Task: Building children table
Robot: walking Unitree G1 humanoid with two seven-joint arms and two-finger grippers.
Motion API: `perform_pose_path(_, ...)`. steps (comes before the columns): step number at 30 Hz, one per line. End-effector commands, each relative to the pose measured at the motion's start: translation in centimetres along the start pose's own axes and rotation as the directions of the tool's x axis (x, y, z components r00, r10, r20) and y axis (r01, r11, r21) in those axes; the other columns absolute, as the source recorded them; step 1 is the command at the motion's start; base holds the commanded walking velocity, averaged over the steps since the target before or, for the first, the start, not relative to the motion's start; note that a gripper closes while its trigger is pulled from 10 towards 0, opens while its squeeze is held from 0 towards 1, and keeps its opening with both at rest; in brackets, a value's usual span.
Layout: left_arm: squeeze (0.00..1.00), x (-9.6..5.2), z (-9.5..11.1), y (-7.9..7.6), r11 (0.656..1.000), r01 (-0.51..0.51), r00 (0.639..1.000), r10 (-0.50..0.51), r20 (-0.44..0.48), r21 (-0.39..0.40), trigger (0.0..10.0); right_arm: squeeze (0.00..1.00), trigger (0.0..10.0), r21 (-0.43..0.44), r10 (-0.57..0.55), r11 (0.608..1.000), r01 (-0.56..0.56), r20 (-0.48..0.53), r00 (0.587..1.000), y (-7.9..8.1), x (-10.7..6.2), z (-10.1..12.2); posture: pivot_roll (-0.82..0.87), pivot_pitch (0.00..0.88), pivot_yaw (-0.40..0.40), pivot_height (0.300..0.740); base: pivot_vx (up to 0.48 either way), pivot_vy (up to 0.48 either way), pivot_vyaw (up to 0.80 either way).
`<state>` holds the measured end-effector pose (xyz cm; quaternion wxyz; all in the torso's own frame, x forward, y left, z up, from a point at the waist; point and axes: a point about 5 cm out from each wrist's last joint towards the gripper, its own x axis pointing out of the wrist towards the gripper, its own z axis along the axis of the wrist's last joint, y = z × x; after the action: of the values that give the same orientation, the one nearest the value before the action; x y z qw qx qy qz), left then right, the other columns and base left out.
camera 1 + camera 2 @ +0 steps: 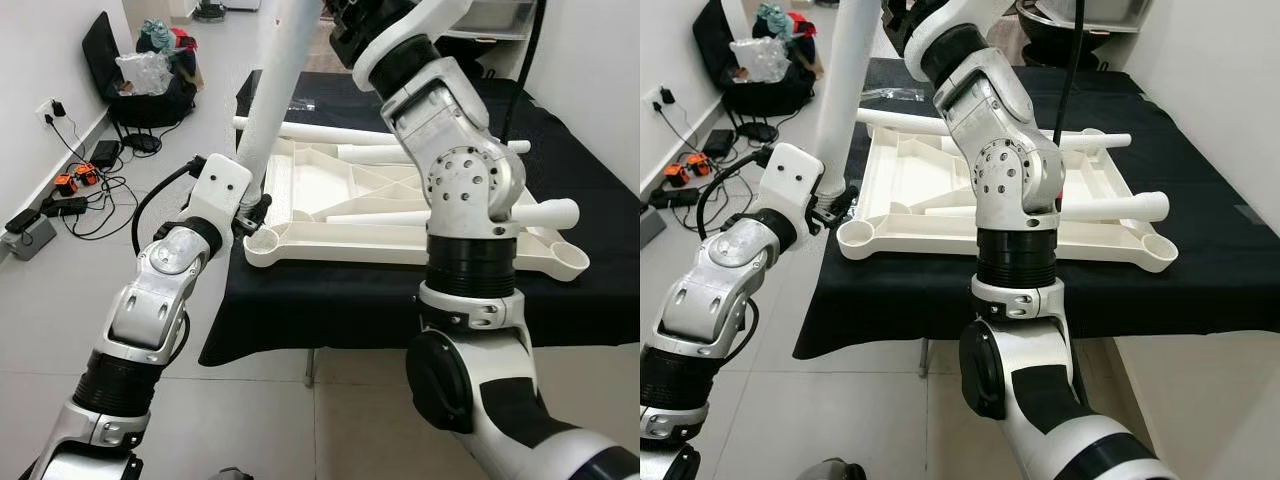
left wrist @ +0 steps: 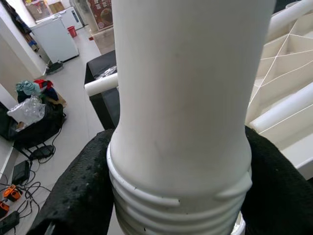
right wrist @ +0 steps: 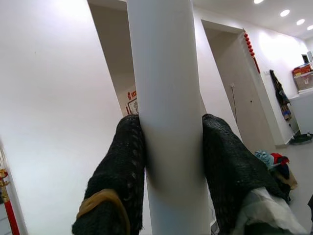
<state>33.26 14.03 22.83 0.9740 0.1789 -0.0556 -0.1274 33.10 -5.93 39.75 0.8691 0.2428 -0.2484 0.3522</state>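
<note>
- Left gripper (image 2: 178, 196) is clasping the white table leg (image 1: 272, 95) near its lower, threaded end, with one black finger (image 2: 80, 186) pressing on each side of the tube, just above the ridged threads.
- Right gripper (image 3: 171, 161) is clamping the same leg higher up, its two black fingers (image 3: 120, 171) squeezing the smooth tube from opposite sides.
- That leg is standing almost upright, leaning slightly, with its lower end held in the air above and to the left of the round corner socket (image 1: 262, 240) of the tabletop nearest the robot's left.
- White plastic tabletop (image 1: 330, 205) is lying upside down on the black cloth (image 1: 330, 300), showing its ribbed underside.
- Three more white legs are lying loose across the tabletop: one along the far edge (image 1: 320, 132), one in the middle (image 1: 375, 217), and one near the robot's right side (image 1: 550, 213).
- Another round corner socket (image 1: 568, 262) is sitting at the near right corner of the tabletop.
- Off to the robot's left, cables and a power strip (image 1: 55, 205) are lying on the tiled floor (image 1: 60, 300) beside the wall, with a dark bag (image 1: 150, 95) and bundled items further back.
</note>
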Motion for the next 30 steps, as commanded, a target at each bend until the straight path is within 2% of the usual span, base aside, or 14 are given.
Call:
perform_pose_path(1,0.0,-0.2,-0.6,0.1,1.0,-0.018,1.0,0.018,-0.015,-0.005,0.0,0.0,0.0,0.008,0.012,1.0,-0.012,0.005,1.0,0.3,-0.2,0.1,-0.02,0.0,-0.049,0.74,0.0,0.0,0.0)
perform_pose_path(7,0.0,-0.2,-0.4,0.2,0.999,-0.026,1.0,0.026,0.002,0.028,0.0,0.0,0.0,0.017,0.011,1.0,-0.011,-0.009,1.0,0.4,-0.4,-0.2,-0.02,0.0,-0.051,0.74,0.0,0.0,0.0)
perform_pose_path(8,0.0,-0.2,-0.3,0.0,0.998,-0.018,1.0,0.017,0.003,0.057,10.0,0.0,0.0,0.013,0.008,1.0,-0.008,-0.025,1.0,0.3,-0.6,-0.6,-0.01,0.0,-0.053,0.74,0.0,0.0,0.0)
perform_pose_path(9,0.0,-0.2,-0.3,0.0,0.998,-0.018,1.0,0.017,0.003,0.057,10.0,0.0,0.0,0.013,0.008,1.0,-0.008,-0.025,1.0,0.3,-0.6,-0.6,-0.01,0.0,-0.053,0.74,0.0,0.0,0.0)
perform_pose_path(10,0.0,-0.2,-0.1,-0.2,0.997,-0.01,1.0,0.01,0.009,0.078,10.0,0.19,10.0,0.0,0.0,1.0,0.0,-0.042,0.999,0.1,-0.8,-1.1,-0.01,0.0,-0.05,0.74,0.0,0.0,0.0)
perform_pose_path(12,0.0,-0.3,0.0,-0.3,0.996,-0.007,1.0,0.005,0.015,0.089,10.0,0.19,10.0,-0.01,-0.006,1.0,0.006,-0.054,0.999,-0.1,-1.0,-1.4,-0.01,0.0,-0.05,0.74,0.0,0.0,0.0)
perform_pose_path(13,0.0,-0.3,0.1,-0.5,0.994,0.009,1.0,-0.011,0.021,0.108,10.0,1.0,10.0,-0.017,-0.02,1.0,0.019,-0.075,0.997,-0.4,-1.2,-2.0,-0.01,0.0,-0.049,0.74,0.0,0.0,0.0)
perform_pose_path(15,0.0,-0.4,0.2,-0.6,0.992,0.023,0.999,-0.026,0.026,0.124,10.0,1.0,10.0,-0.015,-0.027,1.0,0.026,-0.095,0.995,-0.7,-1.4,-2.5,-0.01,0.001,-0.05,0.74,0.0,0.0,0.0)
perform_pose_path(16,0.0,-0.6,0.3,-0.9,0.991,0.037,0.999,-0.042,0.033,0.132,10.0,0.0,10.0,-0.014,-0.04,0.999,0.038,-0.127,0.991,-1.1,-1.8,-3.4,-0.01,0.004,-0.046,0.74,0.0,0.0,0.0)
perform_pose_path(24,0.0,-0.6,0.7,-1.2,0.99,0.038,0.998,-0.045,0.051,0.136,10.0,0.0,10.0,-0.012,-0.071,0.997,0.07,-0.158,0.985,-1.5,-2.4,-4.7,-0.02,0.01,-0.043,0.74,0.0,0.0,0.0)
perform_pose_path(27,0.0,-0.3,1.1,-1.4,0.988,0.037,0.997,-0.046,0.062,0.148,10.0,0.0,10.0,-0.018,-0.078,0.997,0.076,-0.177,0.981,-1.3,-3.0,-5.8,-0.02,0.01,-0.041,0.74,0.0,0.0,0.0)
perform_pose_path(30,0.0,-0.3,1.2,-1.4,0.989,0.039,0.997,-0.048,0.063,0.145,10.0,0.0,10.0,-0.018,-0.078,0.997,0.076,-0.179,0.981,-1.2,-3.1,-6.0,-0.02,0.01,-0.041,0.74,0.0,0.0,0.0)
